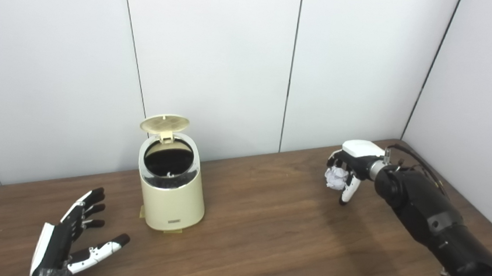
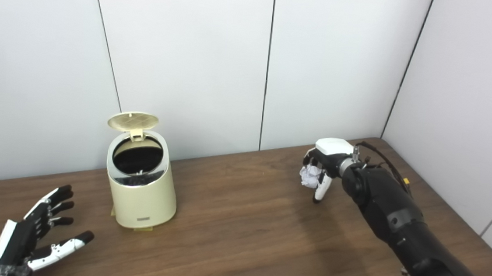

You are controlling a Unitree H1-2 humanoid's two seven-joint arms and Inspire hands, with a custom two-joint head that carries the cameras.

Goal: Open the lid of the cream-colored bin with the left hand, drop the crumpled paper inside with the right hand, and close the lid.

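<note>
A cream-colored bin [image 1: 171,189] is seen left of centre on the wooden table [image 1: 265,227], its lid [image 1: 164,123] raised upright. At right of the frame, crumpled paper [image 1: 336,177] lies under the right hand [image 1: 349,168], on the tabletop. At lower left, the left hand [image 1: 69,238] is spread, holding nothing.

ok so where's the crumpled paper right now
The crumpled paper is under the right hand, lying on the table on its right side, well apart from the open cream bin.
</note>
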